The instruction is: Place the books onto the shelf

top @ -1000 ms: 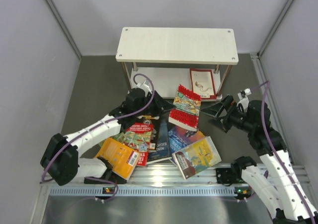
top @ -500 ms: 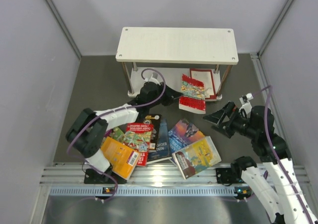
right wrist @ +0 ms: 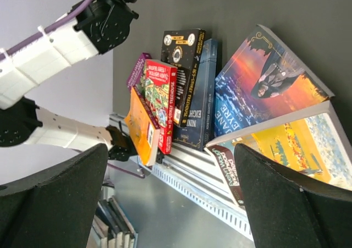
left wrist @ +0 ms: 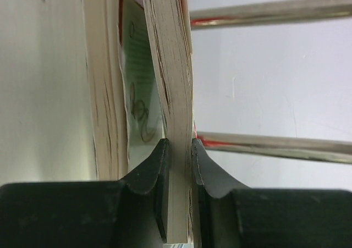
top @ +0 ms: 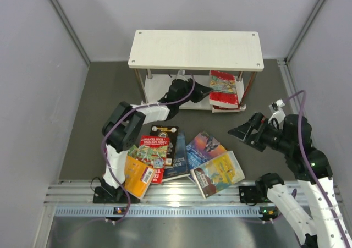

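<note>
**Inspector:** Left gripper [left wrist: 177,149]?

**Assistant:** Clamped on a book [top: 223,88] by its page edge. It is at the right end of the lower tier of the shelf [top: 195,49].

**Inspector:** Obstructions?

**Assistant:** A second book [left wrist: 140,94] sits just beneath it on that tier. A metal leg [top: 250,86] stands close on the right, and the top board overhangs.

**Inspector:** Right gripper [top: 237,130]?

**Assistant:** Jaws apart, holding nothing. It hovers just right of the pile [top: 176,157] on the floor.

**Inspector:** Room?

**Assistant:** The lower board shows bare wood at its left. The pile fans out between the arms, and its near books reach the rail [top: 181,196].
</note>
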